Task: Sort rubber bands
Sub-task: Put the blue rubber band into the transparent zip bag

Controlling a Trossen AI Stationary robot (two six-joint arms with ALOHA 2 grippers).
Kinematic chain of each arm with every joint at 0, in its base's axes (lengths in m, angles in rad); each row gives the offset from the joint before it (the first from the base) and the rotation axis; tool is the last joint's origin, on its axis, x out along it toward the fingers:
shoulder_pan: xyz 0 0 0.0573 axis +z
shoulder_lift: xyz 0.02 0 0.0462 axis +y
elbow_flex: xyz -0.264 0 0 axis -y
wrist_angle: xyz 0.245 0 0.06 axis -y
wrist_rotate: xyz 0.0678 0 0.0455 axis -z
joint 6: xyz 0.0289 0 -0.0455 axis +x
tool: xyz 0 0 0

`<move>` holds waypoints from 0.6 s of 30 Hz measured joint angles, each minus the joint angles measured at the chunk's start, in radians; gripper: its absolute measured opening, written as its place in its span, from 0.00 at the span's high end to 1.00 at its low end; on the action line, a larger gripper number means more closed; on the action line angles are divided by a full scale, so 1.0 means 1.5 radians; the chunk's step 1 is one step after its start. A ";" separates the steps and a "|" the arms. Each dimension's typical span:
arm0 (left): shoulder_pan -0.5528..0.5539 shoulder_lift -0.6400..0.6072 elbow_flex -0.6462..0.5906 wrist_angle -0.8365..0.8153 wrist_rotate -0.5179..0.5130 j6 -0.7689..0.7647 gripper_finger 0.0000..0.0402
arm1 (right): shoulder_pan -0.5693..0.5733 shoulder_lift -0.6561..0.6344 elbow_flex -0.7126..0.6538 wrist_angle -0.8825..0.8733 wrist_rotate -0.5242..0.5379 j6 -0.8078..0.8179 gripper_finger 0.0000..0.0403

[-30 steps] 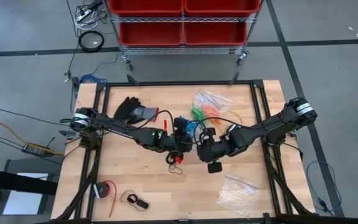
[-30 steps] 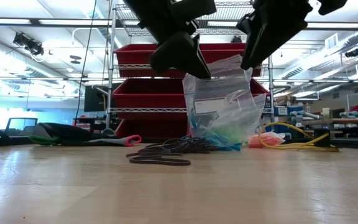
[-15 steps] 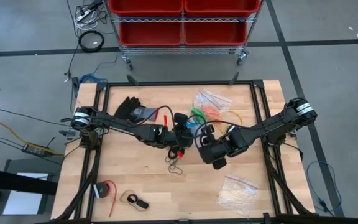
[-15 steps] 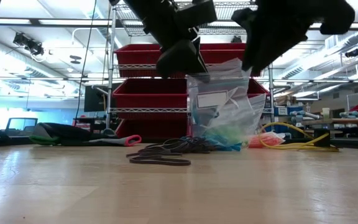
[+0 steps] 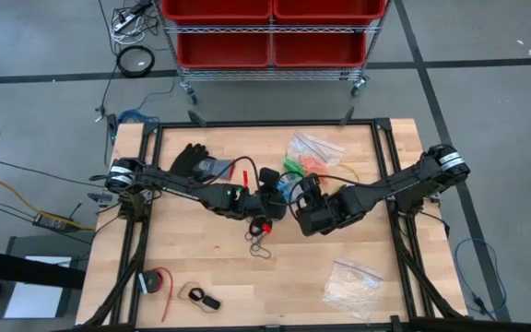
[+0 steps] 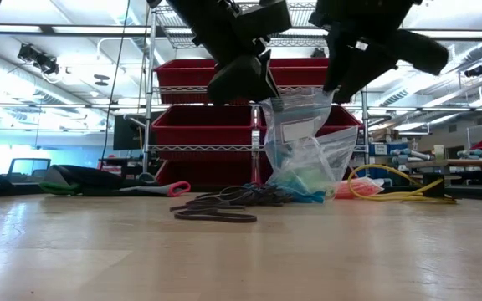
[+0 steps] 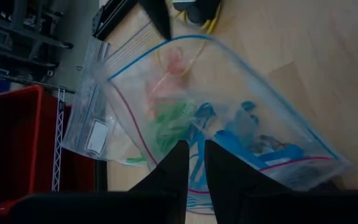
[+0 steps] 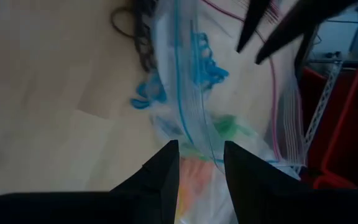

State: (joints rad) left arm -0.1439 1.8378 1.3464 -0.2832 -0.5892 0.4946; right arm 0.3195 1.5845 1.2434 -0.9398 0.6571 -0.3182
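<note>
Rubber bands heaped on wooden table, left pincer pinching clear bag, red bins behind

We see blue bands behind a clear bag, black bands on tan wood, red bins.

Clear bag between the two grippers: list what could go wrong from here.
1. The left gripper pinches only the clear bag's thin top edge; a slip could drop it.
2. The right gripper is at the other top corner; pulling apart might tear the film.
3. The blue bands could mix into the black bands beside them.
</note>
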 joint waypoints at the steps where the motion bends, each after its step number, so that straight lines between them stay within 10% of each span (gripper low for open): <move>1: 0.000 0.000 0.000 0.000 0.000 0.000 0.85 | -0.004 0.000 0.000 0.000 0.003 -0.001 0.72; 13: 0.000 0.000 0.000 0.000 0.026 0.000 0.85 | -0.057 0.001 -0.046 0.126 -0.032 -0.065 0.73; 18: 0.000 0.000 0.000 -0.004 0.007 0.000 0.85 | -0.060 0.001 -0.092 0.163 -0.069 -0.015 0.91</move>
State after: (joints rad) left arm -0.1440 1.8378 1.3464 -0.2900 -0.5791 0.4946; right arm 0.2296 1.5863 1.1049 -0.6955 0.5529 -0.3411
